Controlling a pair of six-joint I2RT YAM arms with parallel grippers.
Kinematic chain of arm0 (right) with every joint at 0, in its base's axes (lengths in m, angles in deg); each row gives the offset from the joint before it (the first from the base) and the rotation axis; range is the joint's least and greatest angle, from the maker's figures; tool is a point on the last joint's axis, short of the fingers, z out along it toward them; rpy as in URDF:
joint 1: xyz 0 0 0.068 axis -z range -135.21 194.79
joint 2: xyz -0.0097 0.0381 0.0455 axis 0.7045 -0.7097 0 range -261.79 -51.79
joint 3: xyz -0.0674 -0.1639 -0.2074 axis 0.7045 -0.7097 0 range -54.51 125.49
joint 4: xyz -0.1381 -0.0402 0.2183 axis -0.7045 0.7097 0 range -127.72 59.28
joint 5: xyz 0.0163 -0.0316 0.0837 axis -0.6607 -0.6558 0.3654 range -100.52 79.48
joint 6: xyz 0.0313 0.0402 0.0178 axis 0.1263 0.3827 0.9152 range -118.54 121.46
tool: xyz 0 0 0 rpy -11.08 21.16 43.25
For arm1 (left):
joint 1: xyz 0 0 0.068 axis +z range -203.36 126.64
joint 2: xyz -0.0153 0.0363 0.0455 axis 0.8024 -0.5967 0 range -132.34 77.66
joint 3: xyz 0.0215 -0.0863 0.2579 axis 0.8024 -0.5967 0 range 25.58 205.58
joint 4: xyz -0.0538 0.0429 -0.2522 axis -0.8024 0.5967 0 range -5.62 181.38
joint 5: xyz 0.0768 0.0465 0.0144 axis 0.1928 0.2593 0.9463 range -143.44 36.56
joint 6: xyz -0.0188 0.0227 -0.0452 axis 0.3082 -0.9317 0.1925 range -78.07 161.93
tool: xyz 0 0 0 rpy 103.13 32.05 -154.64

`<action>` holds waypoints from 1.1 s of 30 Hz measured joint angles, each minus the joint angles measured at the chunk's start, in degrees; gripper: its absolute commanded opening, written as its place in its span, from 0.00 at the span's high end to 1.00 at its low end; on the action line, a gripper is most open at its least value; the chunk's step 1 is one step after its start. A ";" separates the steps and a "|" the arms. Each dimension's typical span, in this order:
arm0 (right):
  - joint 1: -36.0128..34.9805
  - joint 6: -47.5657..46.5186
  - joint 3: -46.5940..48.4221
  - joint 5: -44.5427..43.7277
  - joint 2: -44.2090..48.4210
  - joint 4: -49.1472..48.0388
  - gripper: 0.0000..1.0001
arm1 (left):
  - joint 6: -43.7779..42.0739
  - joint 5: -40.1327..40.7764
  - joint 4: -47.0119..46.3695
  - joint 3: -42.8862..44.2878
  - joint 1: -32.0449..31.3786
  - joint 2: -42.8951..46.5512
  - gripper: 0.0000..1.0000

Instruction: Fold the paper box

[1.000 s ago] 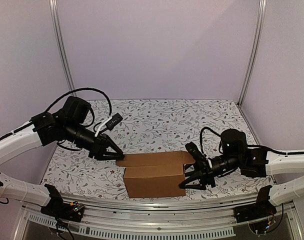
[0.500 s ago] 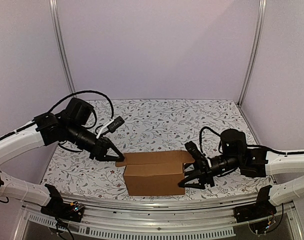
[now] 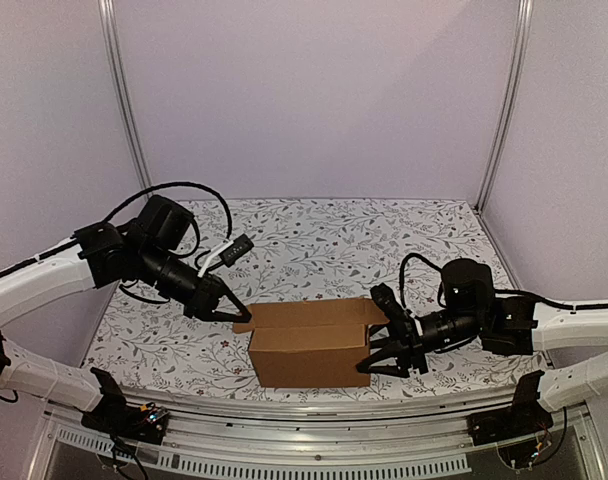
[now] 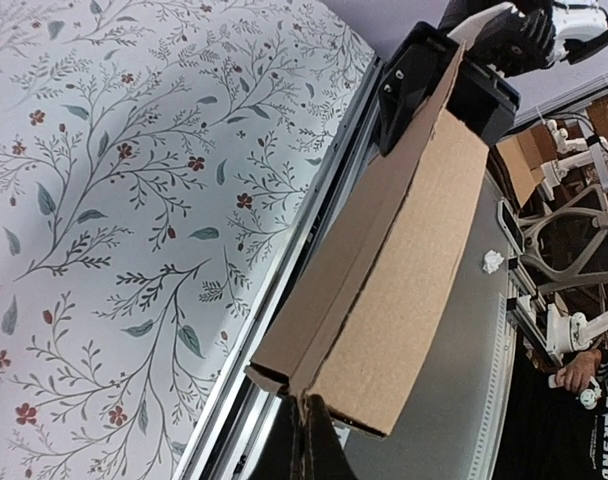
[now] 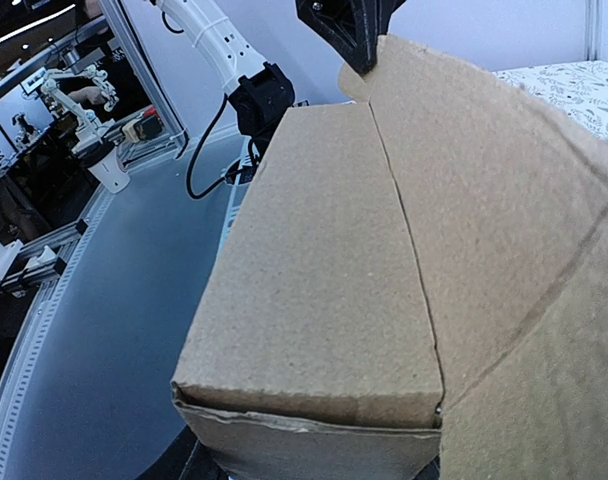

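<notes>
- Left gripper (image 3: 242,315) is closed tight on the left flap corner of the paper box (image 3: 309,358)
- Right gripper (image 3: 375,335), half spread, clamps the box's right end

Bright diffuse light, faint shadow beneath the paper box (image 3: 309,362), top view soft (wrist views crisper)

No text can be read. White lettering on a dark garment (image 4: 606,430) is seen at lower right of the left wrist view, cropped and illegible.
</notes>
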 measured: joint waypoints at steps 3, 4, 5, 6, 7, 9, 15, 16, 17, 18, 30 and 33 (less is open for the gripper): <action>-0.70 -1.57 0.00 -2.54 0.96 0.74 0.63 | 0.72 0.63 -0.13 0.52 0.00 -0.79 1.00; -1.20 -2.34 -0.07 -3.74 1.38 1.07 0.63 | 1.05 0.90 -0.28 0.72 0.00 -1.11 1.00; -1.36 -3.10 -0.09 -4.96 1.75 1.36 0.63 | 1.57 1.16 -0.44 0.94 0.00 -1.42 1.00; -2.05 -3.85 -0.09 -6.27 2.03 1.68 0.63 | 2.08 1.55 -0.52 1.18 -0.02 -1.70 1.00; -2.49 -4.63 -0.13 -7.65 2.19 1.79 0.63 | 2.47 1.95 -0.52 1.44 -0.04 -1.99 1.00; -3.30 -6.05 -0.20 -10.45 2.27 1.86 0.63 | 3.72 3.48 -0.83 2.05 -0.07 -2.73 1.00; -5.03 -8.96 -0.46 -17.73 2.05 1.73 0.63 | 8.15 8.57 -3.58 2.47 -0.57 -4.50 1.00; -5.27 -9.25 -0.52 -18.86 1.86 1.53 0.63 | 8.90 9.68 -4.13 2.47 -0.85 -4.70 1.00; -5.33 -9.40 -0.63 -19.56 1.68 1.29 0.63 | 9.66 10.88 -4.68 2.47 -1.18 -4.87 1.00; -5.42 -9.55 -0.85 -20.52 1.46 0.76 0.63 | 10.29 12.15 -5.20 2.47 -1.53 -4.98 1.00; -5.88 -8.48 -1.25 -27.74 -1.05 -3.48 0.63 | 15.58 27.98 -11.72 1.73 -6.05 -5.25 1.00; -5.97 -7.50 -1.25 -28.81 -2.51 -4.44 0.63 | 16.50 31.28 -14.64 -0.33 -6.86 -5.25 1.00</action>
